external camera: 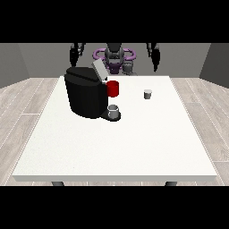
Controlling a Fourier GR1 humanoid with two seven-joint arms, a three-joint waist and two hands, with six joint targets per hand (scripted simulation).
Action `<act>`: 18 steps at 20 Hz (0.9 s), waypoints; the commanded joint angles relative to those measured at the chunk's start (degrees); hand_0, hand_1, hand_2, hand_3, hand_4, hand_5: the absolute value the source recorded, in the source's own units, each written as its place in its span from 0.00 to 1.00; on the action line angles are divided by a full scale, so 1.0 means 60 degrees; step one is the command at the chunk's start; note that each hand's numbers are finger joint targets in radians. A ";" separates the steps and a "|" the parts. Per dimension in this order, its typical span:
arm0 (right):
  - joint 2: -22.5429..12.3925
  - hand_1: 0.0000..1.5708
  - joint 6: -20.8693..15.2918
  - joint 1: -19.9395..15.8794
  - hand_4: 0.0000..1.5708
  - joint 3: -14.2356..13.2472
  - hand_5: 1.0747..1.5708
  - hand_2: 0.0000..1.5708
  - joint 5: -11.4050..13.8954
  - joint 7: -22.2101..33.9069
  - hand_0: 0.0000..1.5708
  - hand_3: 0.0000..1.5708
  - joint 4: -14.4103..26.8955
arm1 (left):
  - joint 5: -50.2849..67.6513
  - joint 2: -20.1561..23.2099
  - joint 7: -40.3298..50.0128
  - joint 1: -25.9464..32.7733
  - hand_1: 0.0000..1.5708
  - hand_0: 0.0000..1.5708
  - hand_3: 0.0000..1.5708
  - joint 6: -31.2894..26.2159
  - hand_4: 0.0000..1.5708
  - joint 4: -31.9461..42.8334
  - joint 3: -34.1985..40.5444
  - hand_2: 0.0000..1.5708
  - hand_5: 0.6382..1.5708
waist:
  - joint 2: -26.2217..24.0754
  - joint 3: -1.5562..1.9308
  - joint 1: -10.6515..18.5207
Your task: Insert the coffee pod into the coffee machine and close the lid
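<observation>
Nearest me, bare white table (116, 147). On its left half I see the bulky black coffee machine (85, 91), a grey cup (114, 112) on its tray, red part (113, 88) beside the raised grey lid (99, 69). Right of it, apart, stands the small grey coffee pod (148, 94). Farthest, both hands hang raised, view's left (76, 53) and right (154, 54); I cannot tell their fingers.

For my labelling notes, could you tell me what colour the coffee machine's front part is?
Red; the coffee machine is otherwise black. The front view shows it best.
</observation>
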 commanded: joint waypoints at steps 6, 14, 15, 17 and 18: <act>-0.0285 0.00 0.0201 0.0689 0.08 -0.0433 1.00 0.00 -0.0152 0.0138 0.00 0.00 0.0502 | 0.0822 -0.0021 -0.0931 0.0956 0.00 0.00 0.00 -0.1196 0.18 -0.0946 -0.0125 0.00 1.00 | -0.0735 -0.0019 0.0685; 0.0403 0.00 -0.1055 -0.0244 0.17 -0.0867 1.00 0.00 -0.0016 -0.1205 0.00 0.00 0.0396 | -0.0309 0.1204 -0.1426 -0.0511 0.00 0.00 0.00 -0.1171 0.00 0.0068 0.0610 0.00 1.00 | 0.0296 -0.0019 0.0042; 0.0487 0.00 -0.0809 0.0475 0.14 -0.0595 1.00 0.00 -0.0046 -0.1244 0.00 0.00 0.0080 | -0.0605 0.1160 -0.1846 -0.0158 0.00 0.00 0.00 -0.0948 0.00 0.0567 0.0702 0.00 1.00 | 0.0039 -0.0022 -0.0284; 0.0549 0.00 -0.1156 0.0132 0.10 -0.0449 1.00 0.00 -0.0124 -0.1233 0.00 0.00 0.0187 | -0.0277 0.1513 -0.1296 -0.0583 0.00 0.00 0.00 -0.1514 0.00 0.0783 0.0907 0.00 1.00 | 0.0220 -0.0021 -0.0115; 0.0322 0.00 -0.0888 -0.0019 0.11 -0.0893 1.00 0.00 -0.0260 -0.1406 0.00 0.00 0.0536 | -0.0710 0.1395 -0.0424 -0.0715 0.00 0.00 0.00 -0.1239 0.00 0.0279 0.0466 0.00 1.00 | 0.0202 -0.0016 -0.0024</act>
